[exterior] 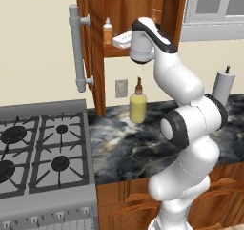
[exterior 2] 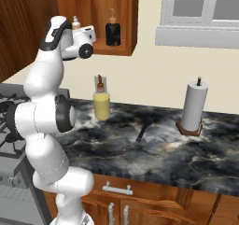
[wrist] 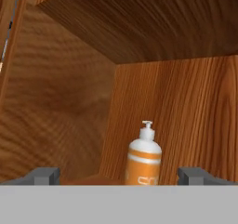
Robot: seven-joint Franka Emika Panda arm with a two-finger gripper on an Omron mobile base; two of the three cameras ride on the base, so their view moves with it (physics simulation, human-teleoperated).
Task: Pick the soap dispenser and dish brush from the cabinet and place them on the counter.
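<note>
Progress is about halfway: released pincer (wrist: pixel 119 177) faces the orange soap bottle (wrist: pixel 144 160) inside the cabinet (wrist: pixel 60 102); worktop (exterior 2: pixel 154 149) already holds the dish brush.

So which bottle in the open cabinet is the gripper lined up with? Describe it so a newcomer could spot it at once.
Find the wooden wall cabinet above the marble counter, its door swung open. On its shelf, the orange-and-white pump bottle stands upright ahead of the open gripper. Its neighbour, the dark pump bottle, is near black, and the yellow bottle stands down on the counter.

3 bottles (exterior 2: pixel 101 102), 1 towel roll (exterior 2: pixel 193 108)
</note>
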